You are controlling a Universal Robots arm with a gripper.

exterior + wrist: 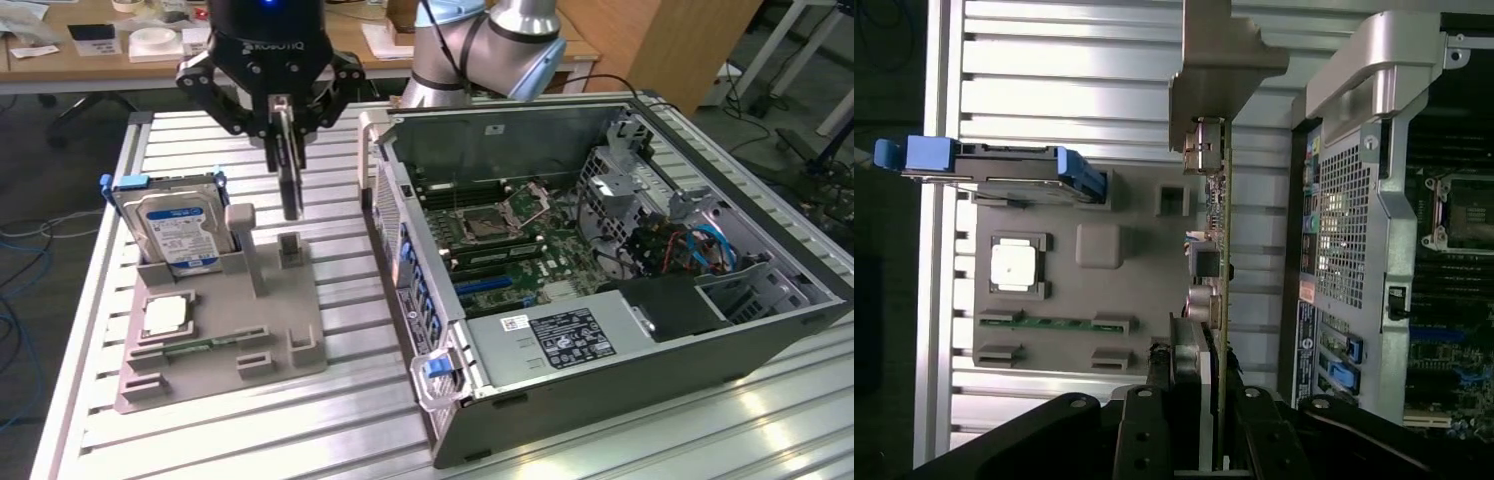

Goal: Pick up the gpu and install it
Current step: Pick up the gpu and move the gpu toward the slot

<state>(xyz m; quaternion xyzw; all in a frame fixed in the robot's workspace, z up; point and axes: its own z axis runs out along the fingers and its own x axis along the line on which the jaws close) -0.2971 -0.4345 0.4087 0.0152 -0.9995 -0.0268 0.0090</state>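
Observation:
My black gripper (pixel 283 125) is shut on the gpu (pixel 290 185), a thin dark card that hangs edge-on below the fingers. The card is in the air just above its slot post (pixel 290 252) on the grey holder (pixel 254 335). In the wrist view the gpu (pixel 1220 250) runs out from between my fingers (pixel 1189 370), and its silvery bracket (pixel 1222 65) is at the far end. The open computer case (pixel 747 330) lies on its side at the exterior view's right, with the motherboard (pixel 514 235) exposed.
The grey holder also carries a blue-labelled hard drive (pixel 174 225) standing upright, a small square silver chip (pixel 164 315) and a memory stick (pixel 200 347). The case's rear grille (pixel 1344 230) lies close beside the card. Everything rests on a slatted aluminium table (pixel 200 440).

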